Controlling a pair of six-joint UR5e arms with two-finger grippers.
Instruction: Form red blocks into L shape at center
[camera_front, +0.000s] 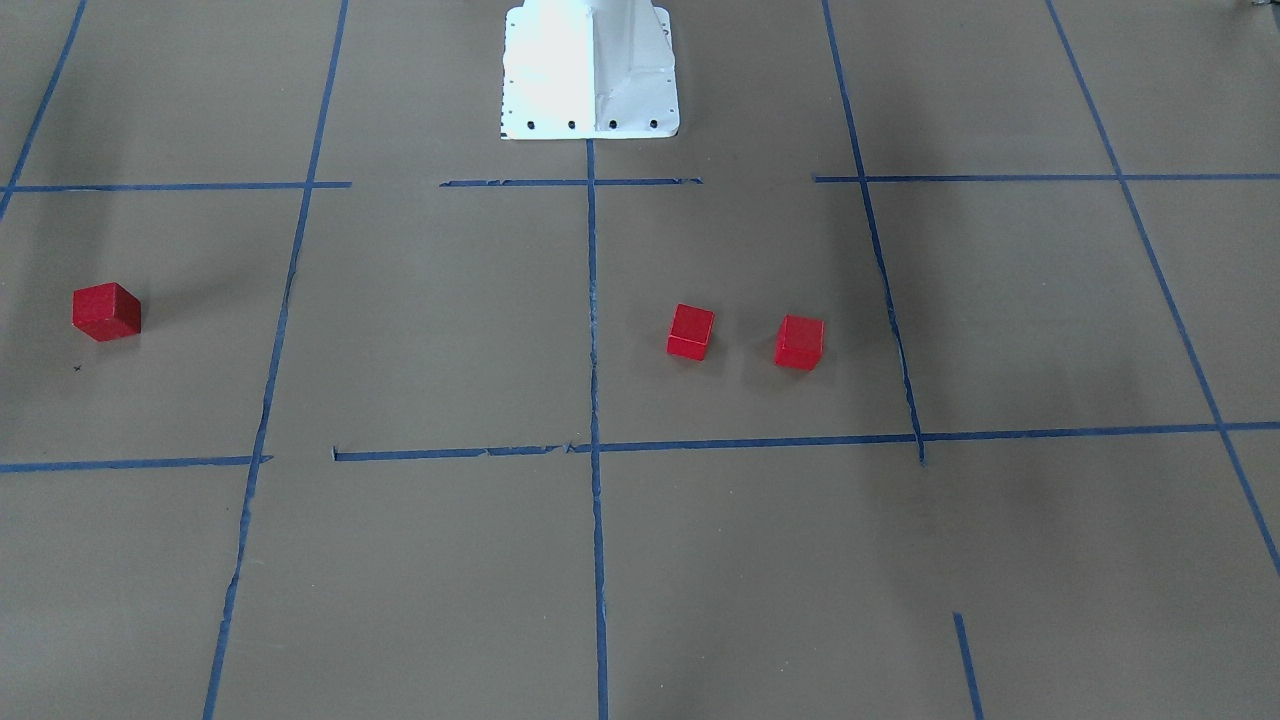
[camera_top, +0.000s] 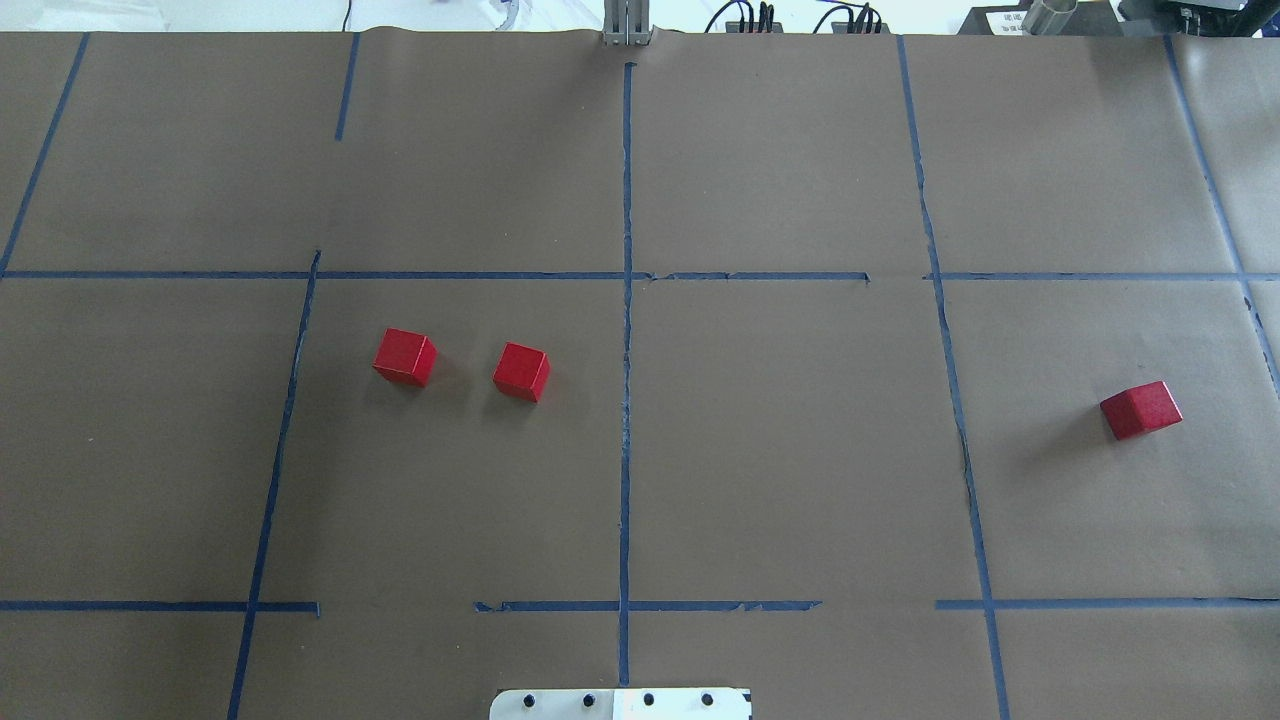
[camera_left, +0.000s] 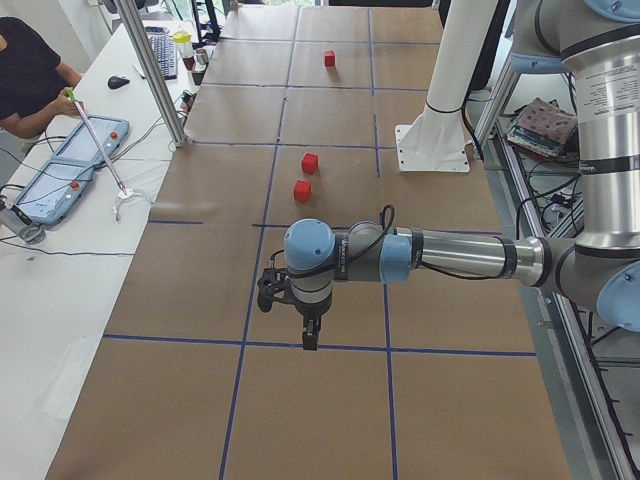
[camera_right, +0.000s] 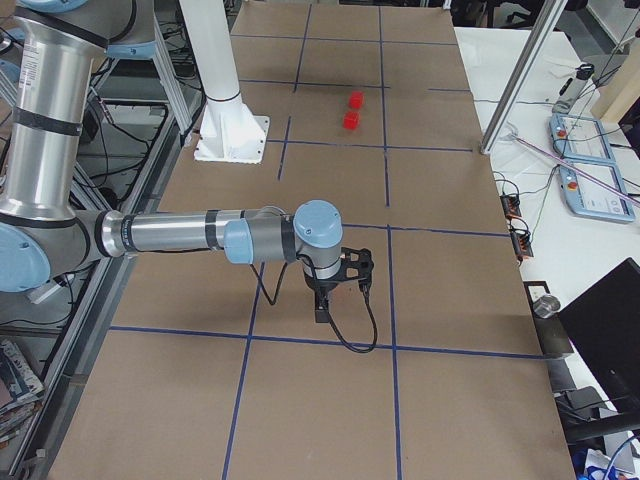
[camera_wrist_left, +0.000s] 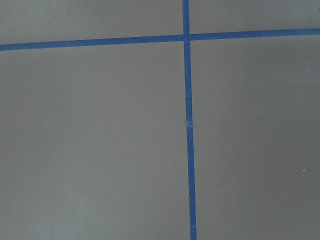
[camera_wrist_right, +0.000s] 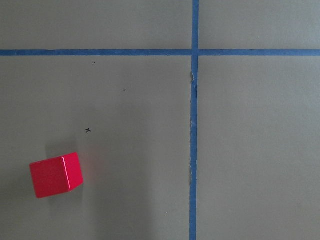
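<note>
Our left claw (camera_left: 310, 335) and right claw (camera_right: 322, 308) hang over opposite ends of the worktop (camera_top: 800, 450), a ready pose, we think; we cannot tell how wide either stands. The first red block (camera_top: 405, 357) and second red block (camera_top: 521, 372) sit apart left of the center (camera_top: 626, 440). The third red block (camera_top: 1141, 410) lies near the right edge, likely the right claw's to fetch.

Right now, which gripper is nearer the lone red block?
Right gripper: its wrist camera looks down on that block. Left gripper hangs beyond the other two blocks.
</note>
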